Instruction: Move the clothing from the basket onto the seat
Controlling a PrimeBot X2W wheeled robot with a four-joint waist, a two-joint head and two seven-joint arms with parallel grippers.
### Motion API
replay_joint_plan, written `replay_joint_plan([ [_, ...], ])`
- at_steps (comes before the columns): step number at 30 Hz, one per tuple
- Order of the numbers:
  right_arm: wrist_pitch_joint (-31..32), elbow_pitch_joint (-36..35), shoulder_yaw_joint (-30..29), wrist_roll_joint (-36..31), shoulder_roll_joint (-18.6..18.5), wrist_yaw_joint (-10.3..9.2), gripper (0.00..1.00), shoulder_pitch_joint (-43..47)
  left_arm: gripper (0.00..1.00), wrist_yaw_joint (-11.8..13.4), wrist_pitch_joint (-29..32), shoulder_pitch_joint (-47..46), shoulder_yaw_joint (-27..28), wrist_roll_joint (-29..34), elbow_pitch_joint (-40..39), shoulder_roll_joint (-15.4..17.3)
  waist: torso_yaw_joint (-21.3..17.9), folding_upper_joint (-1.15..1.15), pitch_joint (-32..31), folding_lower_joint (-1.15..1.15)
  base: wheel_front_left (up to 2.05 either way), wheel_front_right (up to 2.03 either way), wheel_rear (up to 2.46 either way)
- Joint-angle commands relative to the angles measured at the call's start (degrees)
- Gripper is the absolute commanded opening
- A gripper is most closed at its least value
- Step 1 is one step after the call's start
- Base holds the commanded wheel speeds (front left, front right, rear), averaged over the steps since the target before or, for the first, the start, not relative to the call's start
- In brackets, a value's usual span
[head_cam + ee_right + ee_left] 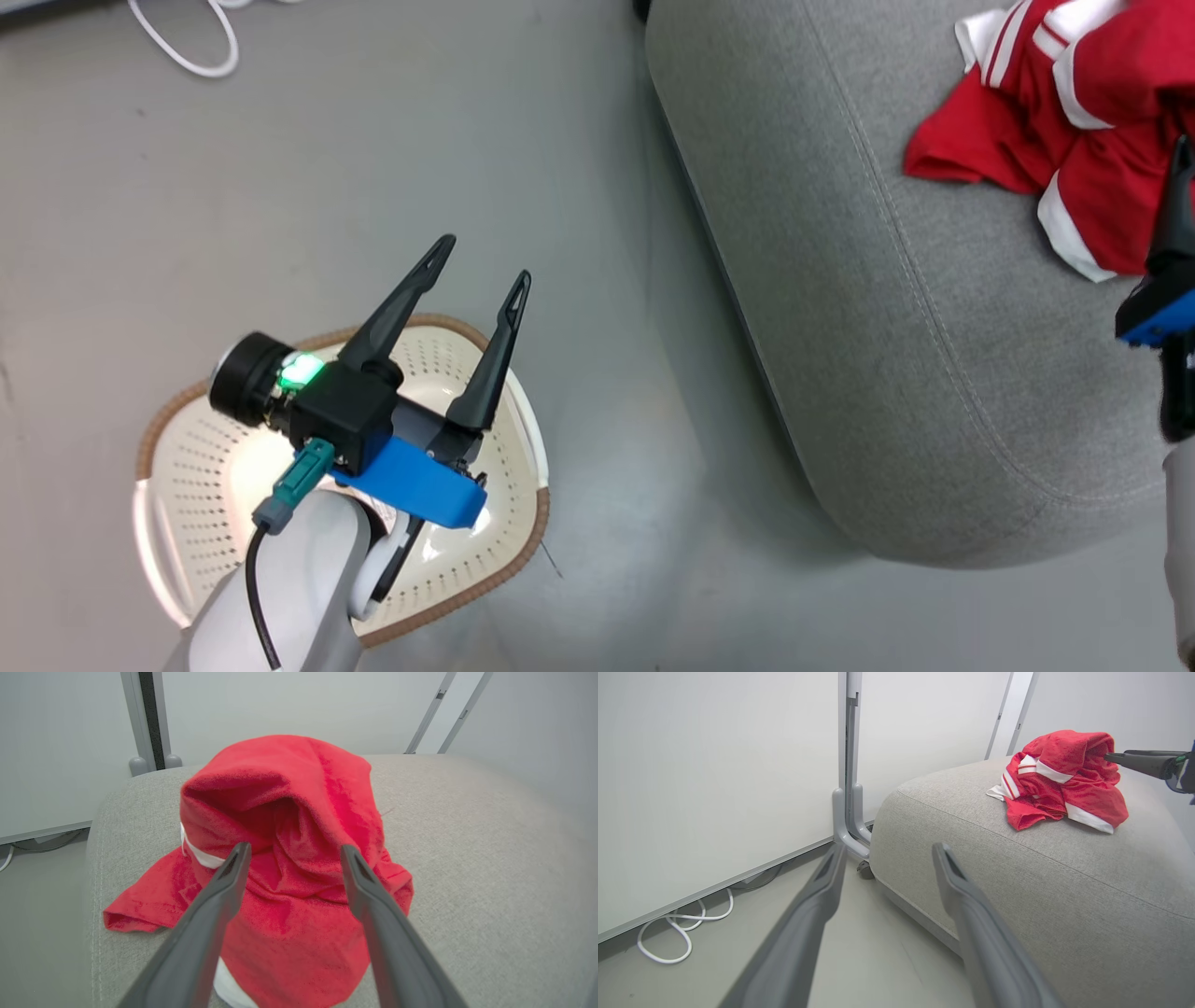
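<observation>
Clothing (1074, 112) is lying in a crumpled red heap with white cuffs and stripes on the seat (887, 327), toward its far right part in the head view, well apart from the basket (187, 467). The basket is sitting on the grey floor (140, 233) to the left of the seat, not touching it. The left jaws are hanging above the basket, spread wide with nothing between them, their dark fingers (397, 303) pointing up and slightly right in the head view. The right jaws are standing wide apart at the heap, gripping nothing. In the right wrist view their two fingers (205, 914) are framing the mound's raised fold. In the left wrist view one tip is either resting against the top of the pile or sitting just beside it; I cannot tell which. A white cable (187, 56) is lying looped on the floor by the wall (714, 788).
</observation>
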Motion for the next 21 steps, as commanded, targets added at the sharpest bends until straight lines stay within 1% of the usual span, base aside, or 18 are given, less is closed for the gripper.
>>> replay_joint_plan([
  [1, -0.2, -1.0, 0.4, 0.6, 0.2, 0.01, 1.00, 2.2, 1.00, -0.1, -0.2, 1.2, 0.8, -0.1, 0.4, -0.6, 2.0, 0.00, -3.6, 0.00, 0.00, 0.00, 0.00],
  [4, -0.2, -3.3, 2.0, 1.8, 0.4, 0.01, 1.00, 6.1, 1.00, -0.2, -0.2, 3.4, 2.3, -0.1, 1.3, -2.1, 3.3, 0.00, -6.7, 0.00, 0.00, 0.00, 0.00],
  [11, 0.0, -10.3, 4.8, 5.8, 2.4, 0.01, 1.00, 16.0, 1.00, -0.4, -0.2, 8.6, 7.0, -0.9, 3.2, -5.3, 6.6, 0.00, -13.7, 0.00, 0.00, 0.00, 0.00],
  [21, 1.7, -22.7, 8.7, 5.2, 6.3, 0.01, 1.00, 29.4, 1.00, -0.4, -0.2, 14.6, 13.1, -1.0, 5.8, -8.3, 11.8, 0.00, -22.0, 0.00, 0.00, 0.00, 0.00],
])
